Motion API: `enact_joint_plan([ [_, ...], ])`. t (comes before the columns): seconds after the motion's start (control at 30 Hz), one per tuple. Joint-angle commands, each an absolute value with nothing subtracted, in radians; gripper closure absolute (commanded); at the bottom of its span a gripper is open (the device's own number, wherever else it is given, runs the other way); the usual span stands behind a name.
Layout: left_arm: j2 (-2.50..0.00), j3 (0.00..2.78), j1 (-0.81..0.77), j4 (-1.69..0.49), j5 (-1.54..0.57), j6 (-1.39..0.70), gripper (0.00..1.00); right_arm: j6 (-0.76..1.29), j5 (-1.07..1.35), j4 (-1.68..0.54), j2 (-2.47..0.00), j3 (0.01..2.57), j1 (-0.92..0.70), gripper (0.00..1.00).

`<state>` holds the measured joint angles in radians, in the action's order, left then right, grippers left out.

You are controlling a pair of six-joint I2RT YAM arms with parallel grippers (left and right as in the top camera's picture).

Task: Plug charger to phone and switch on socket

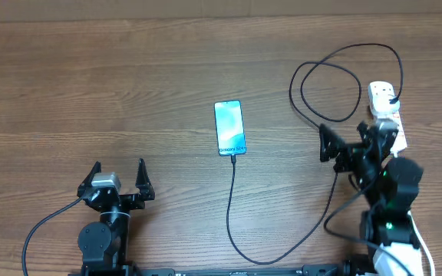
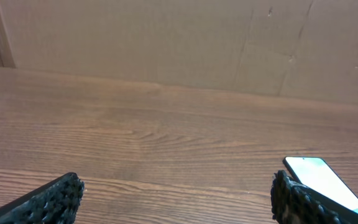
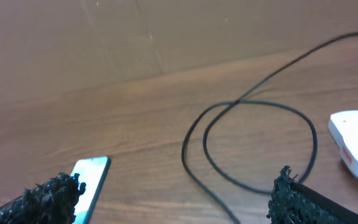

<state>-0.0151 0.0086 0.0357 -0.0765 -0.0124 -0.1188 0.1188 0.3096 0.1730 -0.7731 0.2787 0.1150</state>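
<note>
The phone (image 1: pixel 229 128) lies flat mid-table with its screen glowing light blue. The black charger cable (image 1: pixel 232 207) meets the phone's near end, runs toward me, sweeps right and loops up to a black plug (image 1: pixel 390 97) in the white socket strip (image 1: pixel 380 93) at the far right. My left gripper (image 1: pixel 118 181) stands open near the front left, well clear of the phone (image 2: pixel 325 182). My right gripper (image 1: pixel 349 139) is open just left of the strip, over the cable. In the right wrist view the cable loop (image 3: pixel 253 144) lies ahead, with the phone (image 3: pixel 91 177) on the left and the strip (image 3: pixel 357 139) on the right.
A brown cardboard wall (image 2: pixel 179 37) runs along the far side of the wooden table (image 1: pixel 129 92). The strip's white cord (image 1: pixel 419 238) runs down past my right arm.
</note>
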Motion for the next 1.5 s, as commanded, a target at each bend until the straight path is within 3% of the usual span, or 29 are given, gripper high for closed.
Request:
enact_joint_plan([
  [0.0, -0.004, 0.005, 0.046, -0.078, -0.019, -0.093, 0.00, 0.115, 0.272, 0.187, -0.683, 0.207, 0.097, 0.00],
  [0.33, -0.004, 0.005, 0.046, -0.078, -0.019, -0.093, 0.00, 0.115, 0.198, 0.242, -0.431, 0.009, 0.034, 0.00],
  [0.83, -0.004, 0.005, 0.046, -0.078, -0.019, -0.093, 0.00, 0.114, 0.135, -0.073, -0.097, 0.007, 0.000, 0.00],
  [1.47, -0.004, 0.005, 0.046, -0.078, -0.019, -0.093, 0.00, 0.114, 0.134, -0.074, -0.002, 0.008, 0.000, 0.00],
])
